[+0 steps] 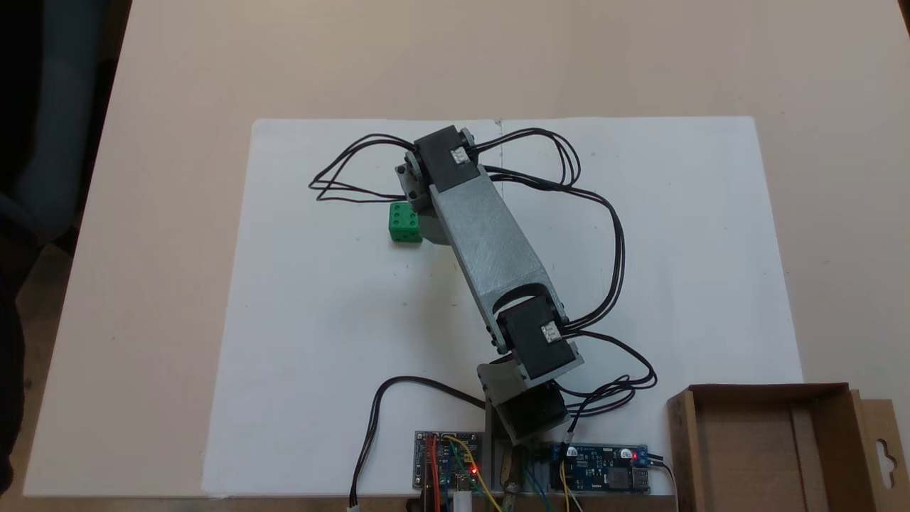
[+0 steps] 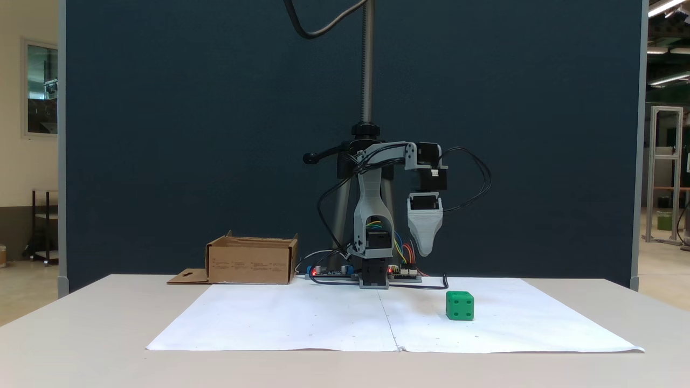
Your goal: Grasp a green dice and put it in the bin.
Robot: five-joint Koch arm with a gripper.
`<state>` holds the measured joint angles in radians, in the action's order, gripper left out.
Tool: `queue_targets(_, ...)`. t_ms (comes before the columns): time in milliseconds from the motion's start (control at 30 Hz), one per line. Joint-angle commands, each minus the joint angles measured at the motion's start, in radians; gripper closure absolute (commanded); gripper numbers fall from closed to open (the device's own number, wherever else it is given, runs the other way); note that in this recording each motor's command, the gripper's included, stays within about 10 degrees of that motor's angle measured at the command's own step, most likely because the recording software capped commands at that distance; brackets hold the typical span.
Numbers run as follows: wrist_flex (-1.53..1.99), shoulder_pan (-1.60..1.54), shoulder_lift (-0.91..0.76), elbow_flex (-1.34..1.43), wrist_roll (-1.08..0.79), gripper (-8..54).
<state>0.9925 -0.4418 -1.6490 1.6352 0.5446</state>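
big beige table (image 1: 142, 284), white sheet (image 2: 302, 323) laid across it. the arm (image 1: 490, 242) reaches out over the sheet, black cables (image 1: 604, 235) looping off it. the bin (image 2: 250, 261) sits at the sheet's back corner near the arm's base, flap flat on the table. the gripper (image 2: 425, 250) hangs pointing down, well above the sheet, nothing in it; only one grey tip shows, so i cannot tell how wide it is. the dice (image 2: 460, 305) rests on the sheet, below and beside the gripper, untouched.

Links: grey printed plastic arm (image 1: 490, 245)
Motors: black blocks (image 1: 539, 345)
Cables: thin black loops (image 1: 611, 235)
Hand: grey tapered shell (image 2: 425, 229)
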Motion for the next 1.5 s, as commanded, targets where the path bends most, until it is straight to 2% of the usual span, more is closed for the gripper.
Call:
queue_targets(0,-0.008,-0.026,-0.002,-0.043,0.089,2.4)
queue_targets(633,-0.147,-0.126,0.146,-0.043,0.219,4.0)
queue_targets(1467,-0.316,-0.155,0.29,-0.041,0.222,4.0)
